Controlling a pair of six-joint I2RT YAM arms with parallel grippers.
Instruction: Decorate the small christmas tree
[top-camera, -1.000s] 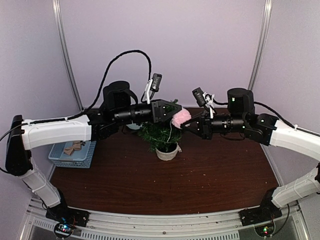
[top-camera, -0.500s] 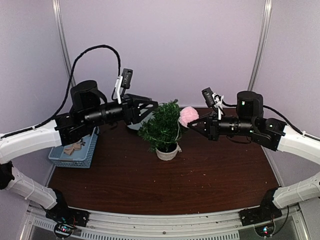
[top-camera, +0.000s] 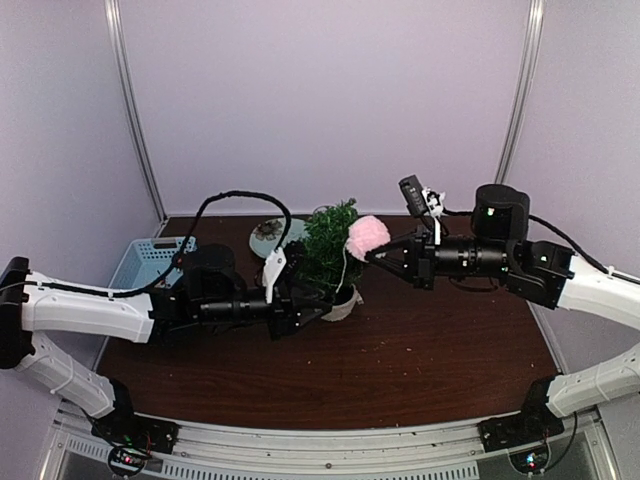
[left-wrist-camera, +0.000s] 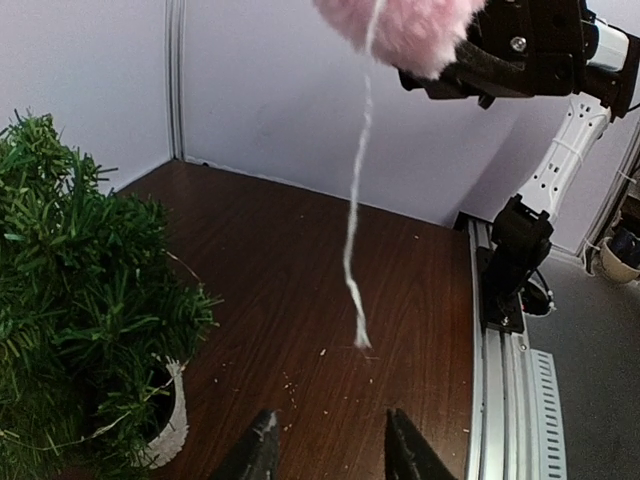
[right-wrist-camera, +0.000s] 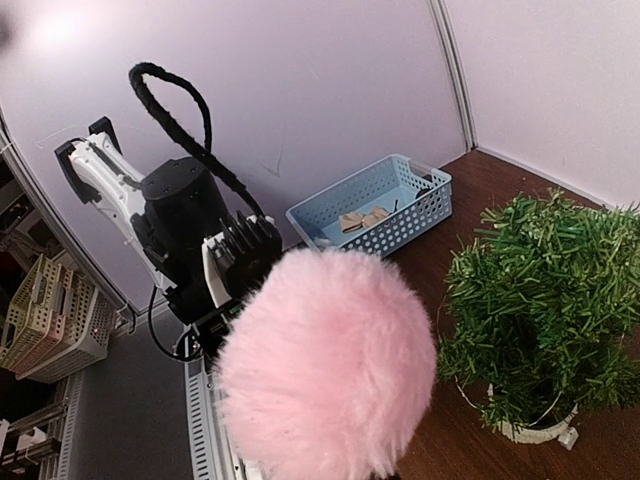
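The small christmas tree (top-camera: 330, 240) stands in its off-white pot (top-camera: 340, 300) at mid-table; it also shows in the left wrist view (left-wrist-camera: 80, 320) and the right wrist view (right-wrist-camera: 540, 290). My right gripper (top-camera: 378, 254) is shut on a fluffy pink pom-pom (top-camera: 367, 236) held beside the tree's upper right; the pom-pom fills the lower middle of the right wrist view (right-wrist-camera: 330, 365) and hides the jaws. Its white string (left-wrist-camera: 358, 200) hangs loose below it. My left gripper (top-camera: 312, 312) is low by the pot's left, open and empty, fingertips (left-wrist-camera: 262, 450) apart over the table.
A blue basket (top-camera: 150, 262) with tan pieces sits at the far left; it also shows in the right wrist view (right-wrist-camera: 380, 205). A patterned plate (top-camera: 275, 235) lies behind the tree. The dark wood table (top-camera: 420, 350) ends at a metal rail (left-wrist-camera: 490, 400) at the front.
My left arm has dropped from high at the tree's upper left down beside the pot. My right gripper has kept the pom-pom beside the tree.
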